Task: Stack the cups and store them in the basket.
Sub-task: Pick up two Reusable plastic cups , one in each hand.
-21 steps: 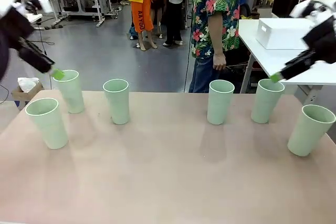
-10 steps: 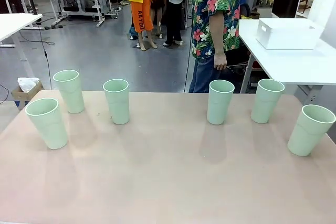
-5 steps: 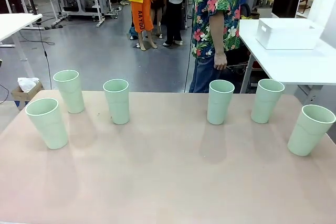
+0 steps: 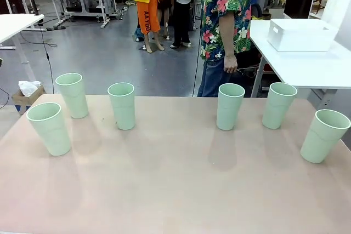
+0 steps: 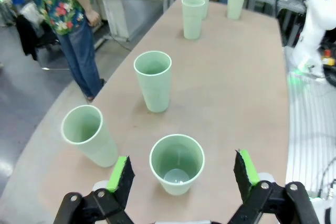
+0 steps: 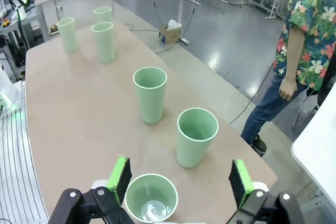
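Both arms had pulled back from outer back-row cups they neared two seconds earlier. All six cups (image 4: 122,105) unmoved, upright, separate on desk (image 4: 175,190).
Left gripper (image 5: 182,167) spread wide, empty, off to the side of left-end cup (image 5: 177,163). Right gripper (image 6: 179,176) likewise wide, empty, off to the side of right-end cup (image 6: 151,198).
Likely re-targeting end cups; stacking not begun.
Basket (image 4: 300,39) sat on side desk (image 4: 329,75), well apart from cups.
No brand or writing legible on cups or basket.
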Tool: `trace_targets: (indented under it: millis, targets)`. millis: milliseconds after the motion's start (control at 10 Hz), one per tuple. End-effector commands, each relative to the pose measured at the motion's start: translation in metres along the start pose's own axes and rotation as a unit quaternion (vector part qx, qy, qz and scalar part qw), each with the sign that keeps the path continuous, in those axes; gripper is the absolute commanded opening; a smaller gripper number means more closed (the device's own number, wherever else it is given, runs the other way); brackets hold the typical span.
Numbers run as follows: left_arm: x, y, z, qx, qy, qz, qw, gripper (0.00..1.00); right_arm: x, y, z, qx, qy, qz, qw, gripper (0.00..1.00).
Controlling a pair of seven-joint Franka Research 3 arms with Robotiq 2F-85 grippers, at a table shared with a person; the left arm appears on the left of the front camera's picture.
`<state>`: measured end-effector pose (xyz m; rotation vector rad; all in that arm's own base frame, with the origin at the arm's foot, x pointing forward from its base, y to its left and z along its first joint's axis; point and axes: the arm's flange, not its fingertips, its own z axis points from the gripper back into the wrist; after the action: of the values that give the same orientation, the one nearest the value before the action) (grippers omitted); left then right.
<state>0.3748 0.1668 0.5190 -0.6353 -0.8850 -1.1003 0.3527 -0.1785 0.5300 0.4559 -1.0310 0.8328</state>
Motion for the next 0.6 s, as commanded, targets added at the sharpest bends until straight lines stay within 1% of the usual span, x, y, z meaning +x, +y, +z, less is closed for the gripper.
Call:
trace_targets:
  millis: [0, 500]
  targets:
    - [0.0002, 0.0, -0.0016, -0.005, 0.0, 0.0, 1.0, 1.0, 0.0005, -0.0009, 0.0002, -0.001, -0.007, 0.002, 1.0, 1.0]
    - [0.0002, 0.0, -0.0016, -0.005, 0.0, 0.0, 1.0, 1.0, 0.0005, -0.0009, 0.0002, -0.001, -0.007, 0.002, 1.0, 1.0]
